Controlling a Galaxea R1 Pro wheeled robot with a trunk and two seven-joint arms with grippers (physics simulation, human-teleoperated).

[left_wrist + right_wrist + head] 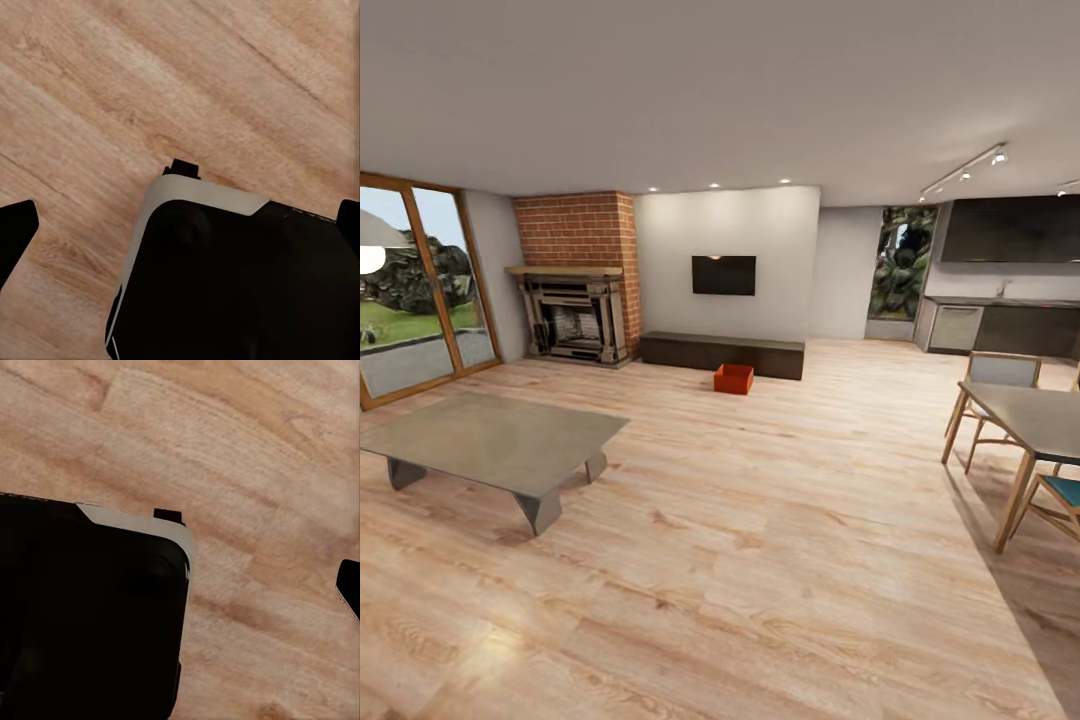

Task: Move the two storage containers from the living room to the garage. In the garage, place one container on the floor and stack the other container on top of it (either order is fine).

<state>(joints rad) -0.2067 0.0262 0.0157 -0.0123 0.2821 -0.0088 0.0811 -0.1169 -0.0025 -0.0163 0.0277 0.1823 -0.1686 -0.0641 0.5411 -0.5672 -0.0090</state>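
Observation:
I am in the living room, on light wood-plank flooring (760, 520). One orange-red storage container (733, 378) sits on the planks far ahead, just in front of the long low dark bench (722, 354). The garage is out of view. In the left wrist view, my left gripper (180, 225) hangs open above the planks and the robot's dark base (240, 285), with one black fingertip (15, 232) near each side edge and nothing between them. My right gripper (180, 585) also stands open and empty. One of its fingertips (349, 589) shows at the picture's edge.
A low grey coffee table (490, 440) stands at the left. A dining table (1030, 420) with chairs is at the right. The red-brick fireplace (575, 290), a black wall TV (724, 274) and the kitchen counter (1000, 325) line the far walls. Glass doors (410, 290) are at the far left.

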